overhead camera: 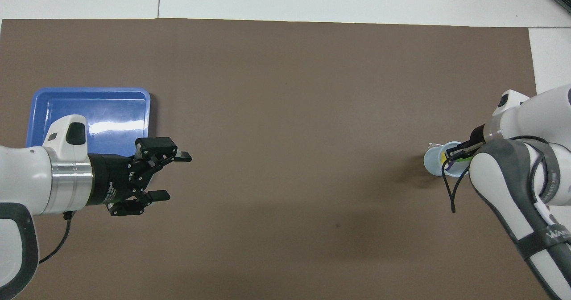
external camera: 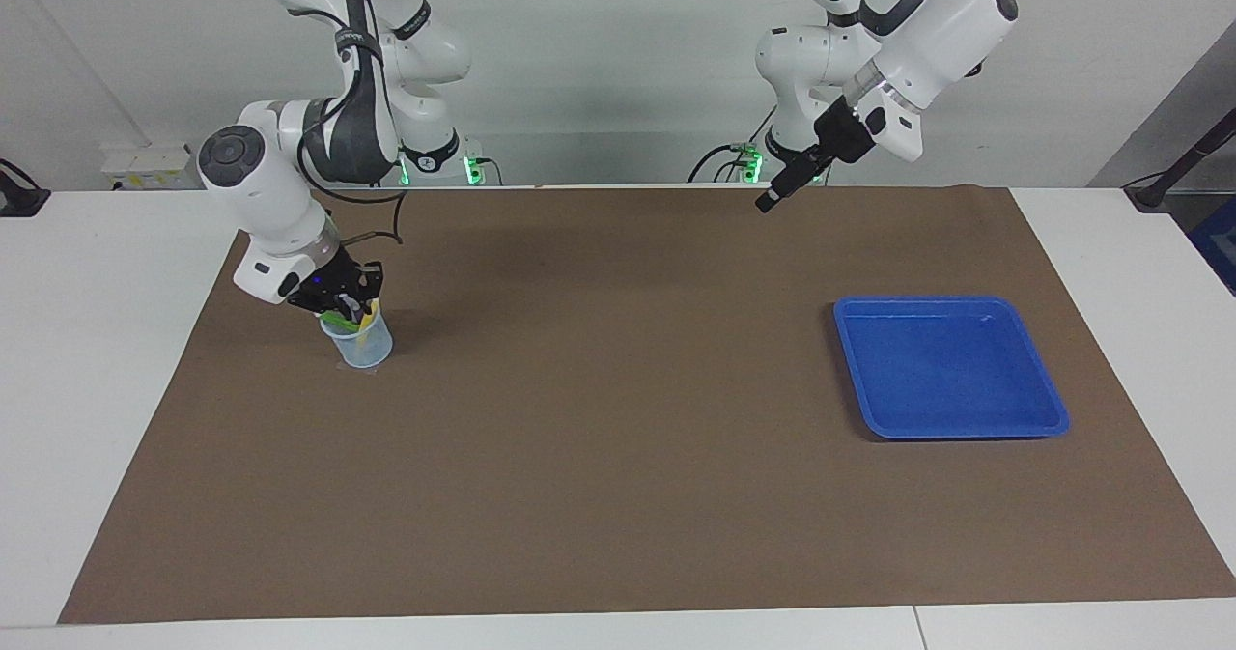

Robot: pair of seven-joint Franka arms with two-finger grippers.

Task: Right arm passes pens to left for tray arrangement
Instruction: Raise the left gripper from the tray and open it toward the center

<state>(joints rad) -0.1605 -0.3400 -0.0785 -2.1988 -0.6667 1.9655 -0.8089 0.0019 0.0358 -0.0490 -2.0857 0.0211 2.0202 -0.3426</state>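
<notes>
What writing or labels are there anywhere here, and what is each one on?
"WAN": white letters on the grey strap around the right arm, seen from overhead; the rest runs out of the picture.
White print on the black body of the left hand: too small to read.
Tray and cup: no text to be seen.

white lettering on right arm's strap [overhead camera: 553,236] and left end effector [overhead camera: 175,175], neither legible
</notes>
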